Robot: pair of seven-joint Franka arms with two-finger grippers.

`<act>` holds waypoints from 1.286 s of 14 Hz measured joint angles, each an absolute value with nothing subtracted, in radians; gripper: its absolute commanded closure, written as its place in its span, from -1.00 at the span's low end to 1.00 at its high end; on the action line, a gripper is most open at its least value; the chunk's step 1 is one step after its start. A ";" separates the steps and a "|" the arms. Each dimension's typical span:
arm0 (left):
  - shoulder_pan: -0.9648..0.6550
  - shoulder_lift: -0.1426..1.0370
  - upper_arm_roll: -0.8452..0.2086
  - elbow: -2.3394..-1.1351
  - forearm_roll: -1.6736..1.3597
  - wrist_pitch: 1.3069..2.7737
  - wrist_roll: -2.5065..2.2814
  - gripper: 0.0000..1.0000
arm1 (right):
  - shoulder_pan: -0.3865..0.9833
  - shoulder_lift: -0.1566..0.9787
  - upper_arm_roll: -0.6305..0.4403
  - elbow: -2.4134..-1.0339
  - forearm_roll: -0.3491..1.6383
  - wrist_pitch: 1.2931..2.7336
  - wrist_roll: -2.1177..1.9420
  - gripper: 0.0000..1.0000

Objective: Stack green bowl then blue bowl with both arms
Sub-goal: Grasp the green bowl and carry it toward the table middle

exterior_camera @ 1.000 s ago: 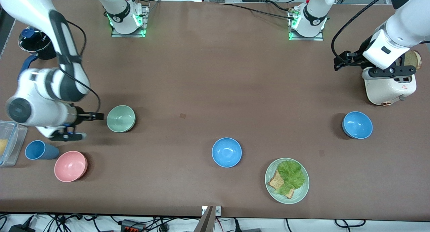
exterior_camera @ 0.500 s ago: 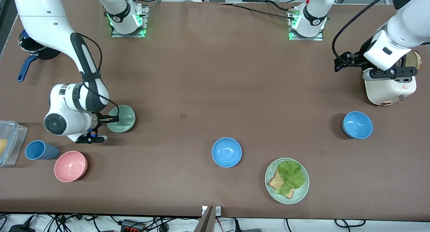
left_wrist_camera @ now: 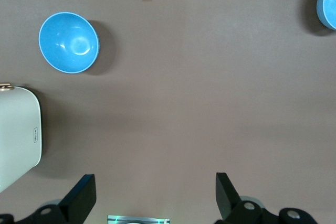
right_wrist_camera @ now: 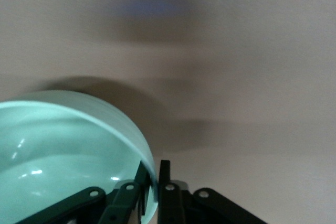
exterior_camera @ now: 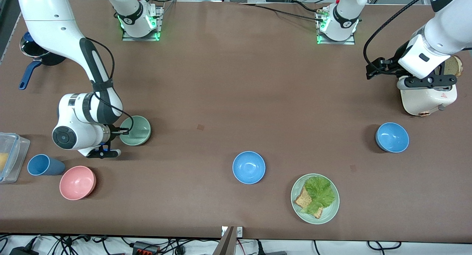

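Note:
The pale green bowl (exterior_camera: pixel 136 130) sits on the table toward the right arm's end. My right gripper (exterior_camera: pixel 123 130) is low beside it and shut on its rim. In the right wrist view the fingers (right_wrist_camera: pixel 164 174) pinch the bowl's wall (right_wrist_camera: pixel 63 150), one inside and one outside. One blue bowl (exterior_camera: pixel 249 167) stands mid-table, nearer the front camera. Its twin (exterior_camera: pixel 392 137) stands toward the left arm's end and shows in the left wrist view (left_wrist_camera: pixel 69 42). My left gripper (exterior_camera: pixel 429 79) is open and empty, held over the toaster.
A white toaster (exterior_camera: pixel 427 96) stands at the left arm's end. A green plate (exterior_camera: pixel 332 210) holds lettuce and bread near the front edge. A pink bowl (exterior_camera: pixel 77 182), a blue cup (exterior_camera: pixel 44 165), a clear container (exterior_camera: pixel 9 157) and a dark pot (exterior_camera: pixel 35 48) crowd the right arm's end.
My right arm swung in to the green bowl and its gripper closed on the rim; the bowl shifted slightly. The left arm has barely moved.

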State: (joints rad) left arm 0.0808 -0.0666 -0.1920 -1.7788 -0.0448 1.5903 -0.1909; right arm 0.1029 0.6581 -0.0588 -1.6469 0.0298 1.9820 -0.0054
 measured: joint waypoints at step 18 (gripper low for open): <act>0.205 0.027 -0.183 -1.776 -0.074 1.585 -0.191 -1.00 | 0.557 0.726 0.170 -1.535 0.152 2.072 0.530 1.00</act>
